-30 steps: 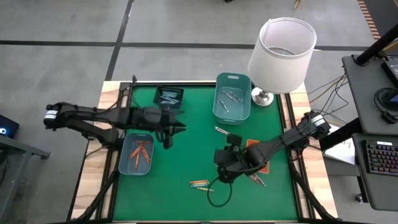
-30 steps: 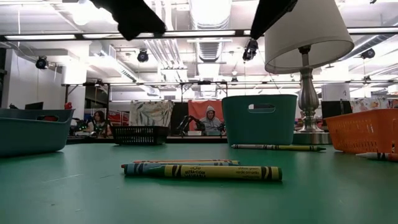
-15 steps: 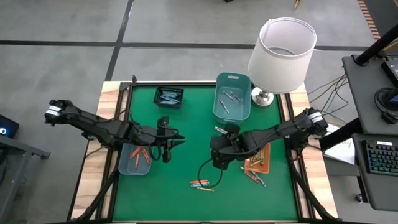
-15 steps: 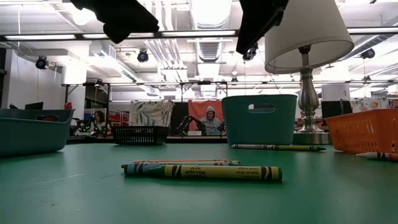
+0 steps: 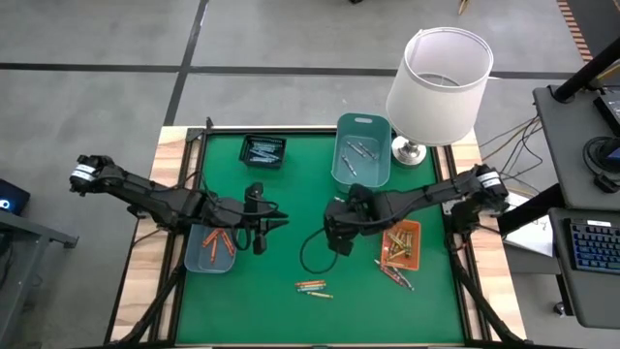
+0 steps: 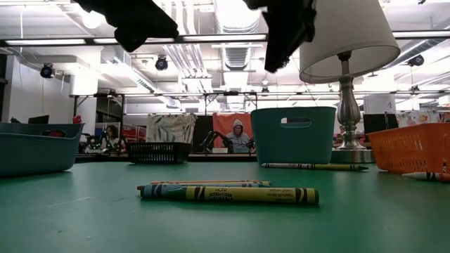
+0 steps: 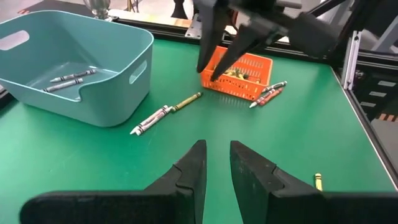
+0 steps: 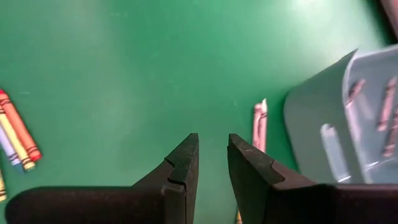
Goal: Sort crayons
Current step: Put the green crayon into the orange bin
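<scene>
Fingers of my right gripper [image 8: 208, 180] hover slightly parted, empty. Two pale loose wax crayons [image 8: 259, 124] lie just ahead, toward twelve o'clock on the worktop, lengthwise along my approach. My left gripper [image 7: 214, 180], empty too, sits farther off.

Two dark jointed arms — black wedge-shaped claw fingers [image 7: 189, 177], looping black cable [image 5: 312, 254].

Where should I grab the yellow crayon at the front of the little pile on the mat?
Take the yellow crayon around the middle of its shaft, coming straight down from above. It lies flat on the green mat with other crayons close behind it, so pinch across its width, one finger on its open near side.
</scene>
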Available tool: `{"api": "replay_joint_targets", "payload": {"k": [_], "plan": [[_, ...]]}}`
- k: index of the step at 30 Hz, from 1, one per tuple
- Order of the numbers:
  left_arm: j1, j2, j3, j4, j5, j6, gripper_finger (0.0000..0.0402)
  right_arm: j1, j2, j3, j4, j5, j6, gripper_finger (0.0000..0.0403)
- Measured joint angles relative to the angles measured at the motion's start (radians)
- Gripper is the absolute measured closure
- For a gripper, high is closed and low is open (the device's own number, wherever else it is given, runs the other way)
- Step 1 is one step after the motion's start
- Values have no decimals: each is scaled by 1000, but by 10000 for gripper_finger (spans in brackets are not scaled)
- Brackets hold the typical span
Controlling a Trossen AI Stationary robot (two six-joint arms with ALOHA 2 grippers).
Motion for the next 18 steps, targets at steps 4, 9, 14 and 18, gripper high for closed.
{"api": "replay_joint_targets", "payload": {"k": [4, 9, 14, 18], "plan": [[-10, 0, 0, 0, 0, 0, 348, -56, 23, 0, -20, -107, 36, 328], [-19, 0, 0, -4, 0, 0, 348, -109, 76, -5, -113, -176, 41, 328], [-20, 0, 0, -12, 0, 0, 348, -142, 139, -12, -217, -179, 56, 328], [-20, -1, 0, -19, 0, 0, 348, -152, 183, -31, -238, -178, 49, 328]]}}
